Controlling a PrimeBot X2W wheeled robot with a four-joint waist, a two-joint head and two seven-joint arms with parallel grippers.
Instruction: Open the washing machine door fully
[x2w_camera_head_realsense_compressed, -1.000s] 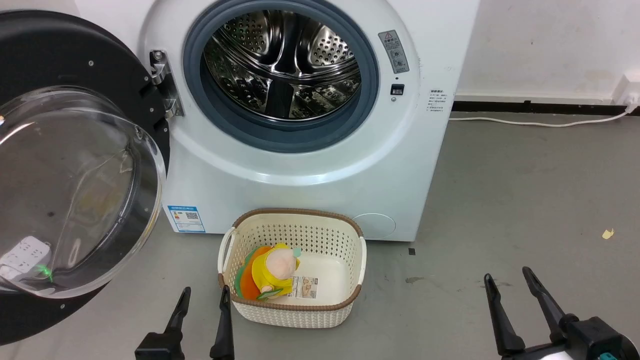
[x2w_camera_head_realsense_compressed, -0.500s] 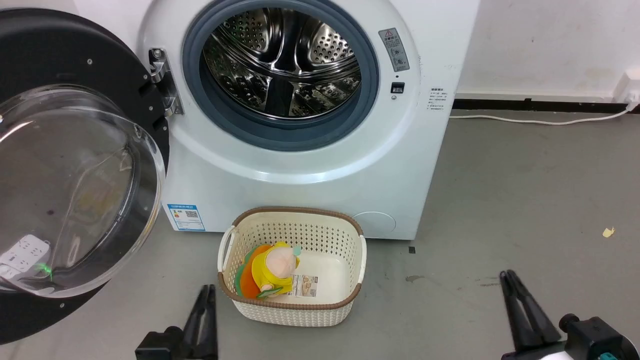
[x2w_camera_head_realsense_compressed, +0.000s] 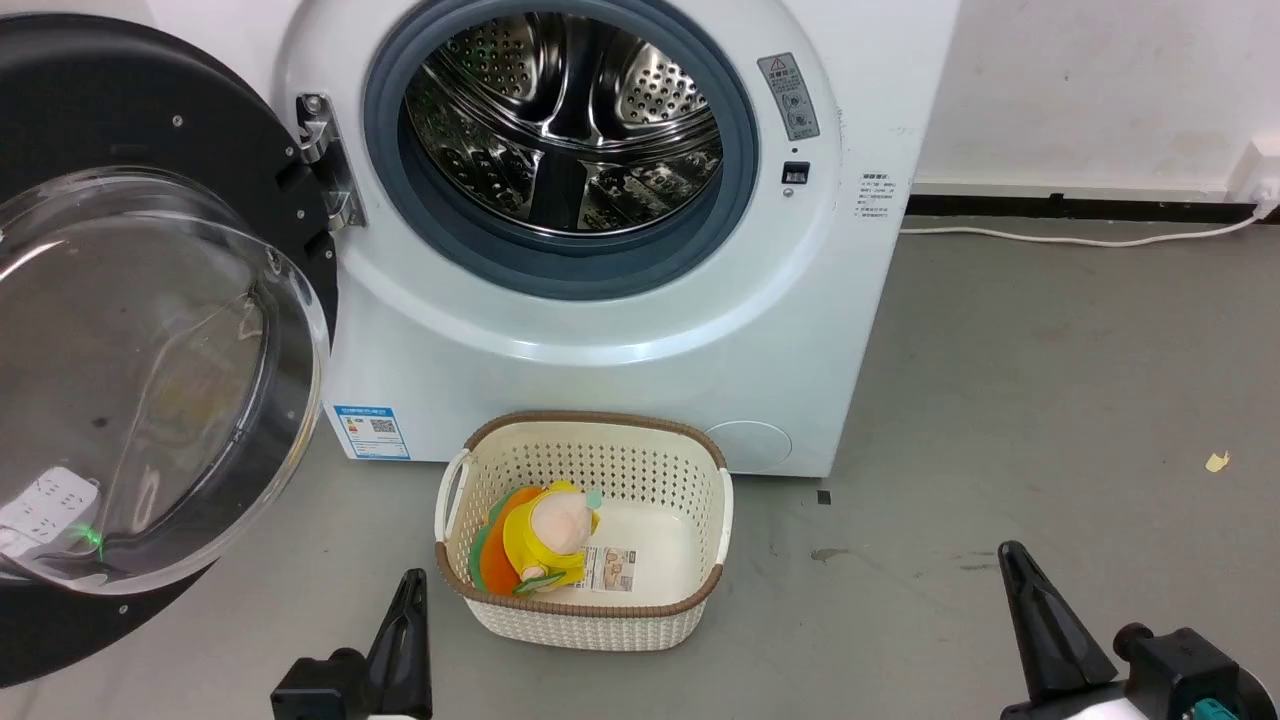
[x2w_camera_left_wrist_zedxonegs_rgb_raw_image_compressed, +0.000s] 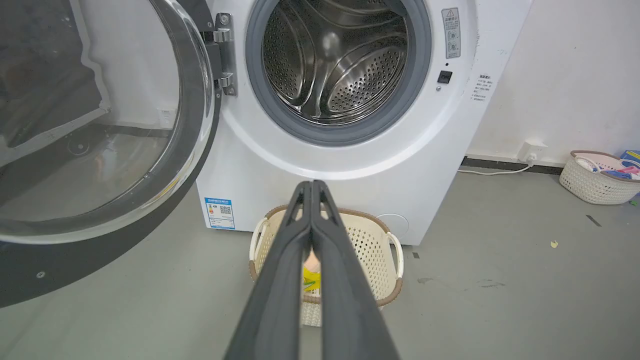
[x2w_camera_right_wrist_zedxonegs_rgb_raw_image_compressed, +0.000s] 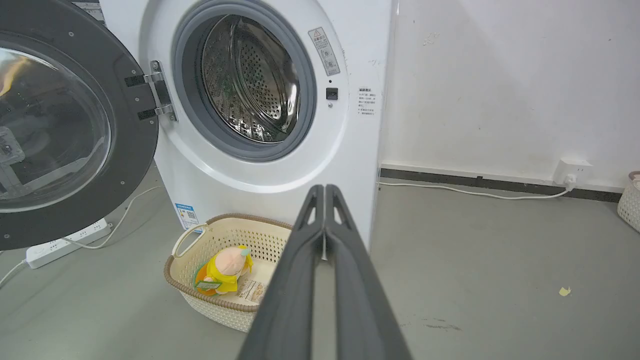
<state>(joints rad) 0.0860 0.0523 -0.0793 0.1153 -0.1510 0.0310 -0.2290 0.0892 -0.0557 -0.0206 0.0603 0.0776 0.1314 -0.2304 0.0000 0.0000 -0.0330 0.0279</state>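
Now | door (x2w_camera_head_realsense_compressed: 150, 330) stands wide, left of washer (x2w_camera_head_realsense_compressed: 620, 370), drum mouth (x2w_camera_head_realsense_compressed: 570, 120) uncovered | left claw (x2w_camera_head_realsense_compressed: 411, 578) pinched together, empty, just beside basket (x2w_camera_head_realsense_compressed: 600, 625) | right claw (x2w_camera_head_realsense_compressed: 1012, 552) pinched together, empty, over floor (x2w_camera_head_realsense_compressed: 1000, 400), well apart from washer

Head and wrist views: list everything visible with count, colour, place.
washing machine: 1, white, against the wall
washing machine door: 1, black rim, clear glass, swung open at left
basket: 1, cream, brown rim, before the machine
plush toy: 1, yellow-orange, in that basket
second basket: 1, cream, far right
power strip: 1, white, floor behind door
cable: 1, white, along wall base
paper scrap: 1, yellowish, floor, right
left hand: 1, black, shut, lower left
right hand: 1, black, shut, lower right
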